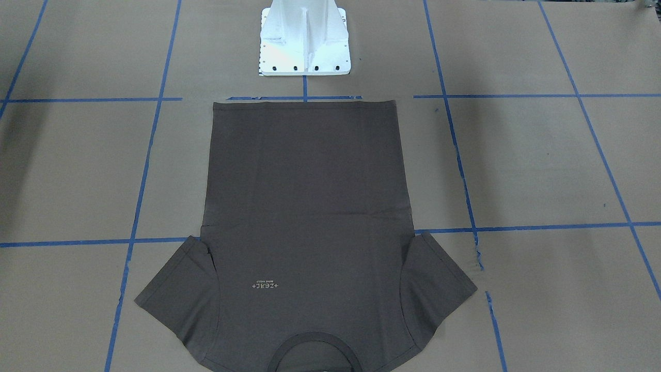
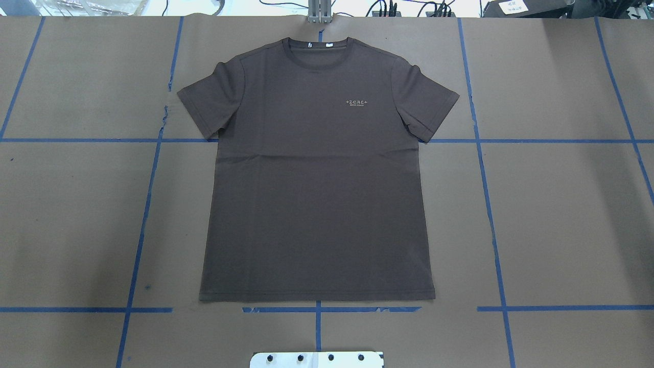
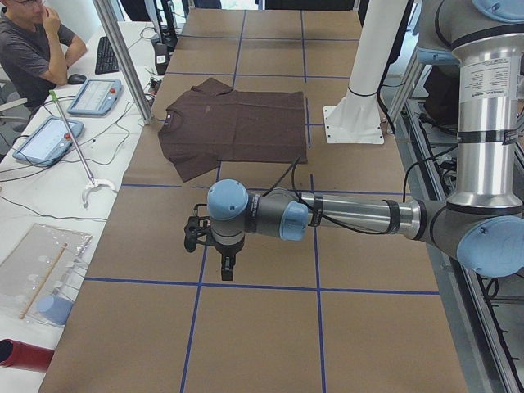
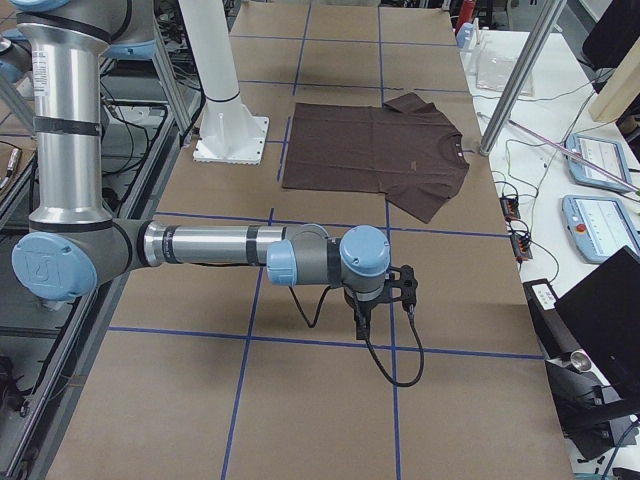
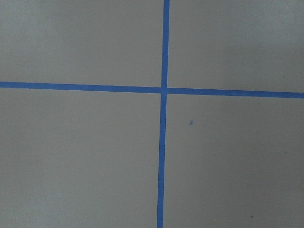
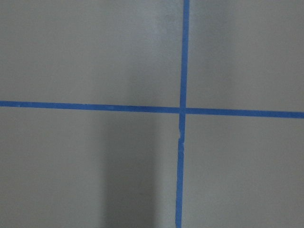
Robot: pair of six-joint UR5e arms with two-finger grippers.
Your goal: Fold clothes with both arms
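1. Left arm (image 3: 352, 217) and right arm (image 4: 210, 245) fill the foreground of the two side views. Each is stretched out low over the table, well out to its own side of the white pedestal (image 1: 304, 39).
2. The left gripper (image 3: 227, 262) and right gripper (image 4: 360, 325) hang over bare table and hold nothing. They show only in the side views, so I cannot tell how their jaws stand.
3. Each wrist camera looks straight down on a crossing of blue tape (image 5: 164, 90) on brown paper (image 2: 562, 214), with no cloth in sight.
4. The T-shirt (image 2: 317, 194) lies flat and front-up, directly in front of the pedestal. Its hem (image 2: 317, 297) is the edge nearest the pedestal, its collar (image 2: 318, 60) the farthest, and both sleeves (image 2: 209, 102) are spread. Both grippers are well apart from it.
5. No fold has been made, so I judge the task to be at its start.
6. The next move calls for both arms to travel in toward the pedestal's front. Each should then pinch a matching edge on its own side and lift in step.
7. The pale chest logo (image 2: 356, 102) seems to read "+ZEAL+". The smaller line beneath it is too small to read.
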